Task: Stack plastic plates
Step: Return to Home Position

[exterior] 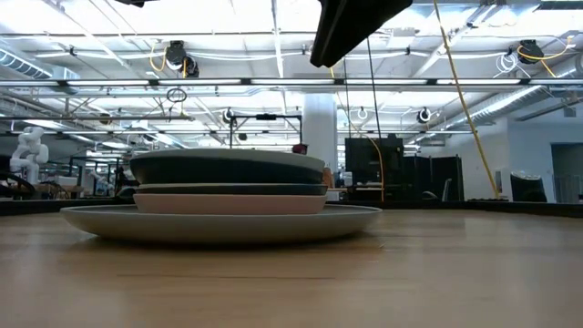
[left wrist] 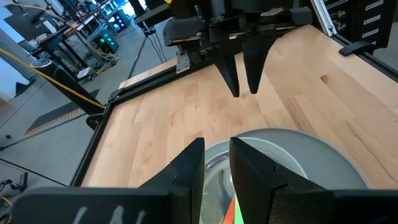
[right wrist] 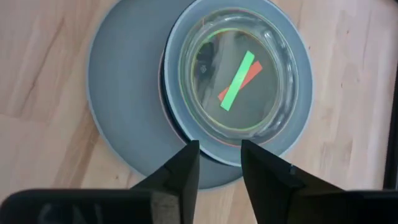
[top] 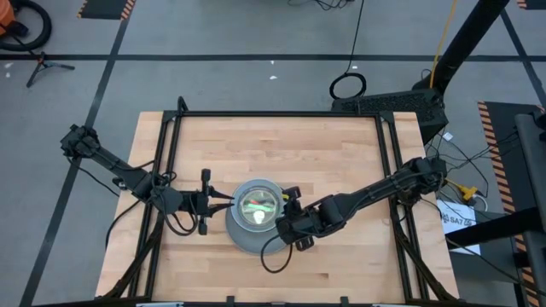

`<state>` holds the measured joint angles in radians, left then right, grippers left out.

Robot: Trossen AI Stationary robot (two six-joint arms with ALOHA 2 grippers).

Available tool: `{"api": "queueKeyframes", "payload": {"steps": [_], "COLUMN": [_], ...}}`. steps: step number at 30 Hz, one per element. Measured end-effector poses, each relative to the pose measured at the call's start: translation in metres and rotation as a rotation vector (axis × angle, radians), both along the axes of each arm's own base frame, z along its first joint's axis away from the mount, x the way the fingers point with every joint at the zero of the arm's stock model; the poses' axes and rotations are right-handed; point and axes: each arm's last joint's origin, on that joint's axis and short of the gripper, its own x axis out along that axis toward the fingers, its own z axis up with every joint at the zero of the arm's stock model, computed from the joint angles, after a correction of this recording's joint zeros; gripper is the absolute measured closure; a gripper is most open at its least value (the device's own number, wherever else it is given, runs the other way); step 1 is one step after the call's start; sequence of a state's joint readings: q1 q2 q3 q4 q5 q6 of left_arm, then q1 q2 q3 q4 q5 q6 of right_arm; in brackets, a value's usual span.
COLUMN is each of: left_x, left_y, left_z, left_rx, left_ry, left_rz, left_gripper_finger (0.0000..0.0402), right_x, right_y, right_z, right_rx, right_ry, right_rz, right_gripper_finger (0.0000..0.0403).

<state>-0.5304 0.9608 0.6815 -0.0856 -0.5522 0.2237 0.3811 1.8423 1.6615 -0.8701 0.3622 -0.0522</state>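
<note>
The plastic plates [top: 256, 213] stand as one stack in the middle of the counter [top: 341, 153], a little toward its near side, with the large grey plate [right wrist: 124, 81] at the bottom and a small translucent plate [right wrist: 273, 81] on top. The upper plates do not sit centred on the grey one; they lie shifted toward its far rim. The left hand [left wrist: 216, 146] hangs just beside the left rim of the stack, and the right hand [right wrist: 219, 146] hangs over its right near rim. Each hand has its fingers a little apart and holds nothing. The stacking looks finished, so the danger is in the way out. If a hand goes downward before it rises, a finger may catch a rim. Such light plates probably slide easily, so the top ones could be pushed off, or the whole stack dragged along the counter. The two hands also face each other closely across the stack and could touch if both move inward.
</note>
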Motion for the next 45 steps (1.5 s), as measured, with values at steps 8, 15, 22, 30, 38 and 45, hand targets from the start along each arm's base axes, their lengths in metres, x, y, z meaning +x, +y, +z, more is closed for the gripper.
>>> {"api": "queueKeyframes", "payload": {"steps": [8,15,22,30,38,45], "left_x": [0.0,0.001,0.008,0.013,-0.007,-0.024], "left_y": [0.0,0.001,0.014,0.043,0.071,0.09], "left_z": [0.0,0.001,-0.001,-0.019,-0.001,0.002], "left_rx": [-0.017,-0.022,-0.048,0.014,-0.028,-0.102], "left_ry": [-0.001,-0.014,-0.005,0.107,0.064,-0.054], "left_rz": [0.005,0.011,0.091,0.23,0.216,0.156], "left_gripper_finger": [0.0319,0.0319,0.0319,0.0319,0.0319,0.0319], "right_x": [-0.019,-0.064,-0.127,-0.197,-0.245,-0.276], "right_y": [-0.011,-0.051,-0.093,-0.118,-0.125,-0.13], "right_z": [-0.008,-0.029,-0.031,-0.029,-0.046,-0.048], "right_rx": [0.035,0.068,0.112,0.163,0.207,0.221], "right_ry": [-0.098,-0.377,-0.606,-0.801,-0.89,-0.967], "right_rz": [-0.01,0.008,-0.023,-0.049,-0.075,-0.102], "right_gripper_finger": [0.0313,0.033,0.034,0.0342,0.0342,0.0342]}}
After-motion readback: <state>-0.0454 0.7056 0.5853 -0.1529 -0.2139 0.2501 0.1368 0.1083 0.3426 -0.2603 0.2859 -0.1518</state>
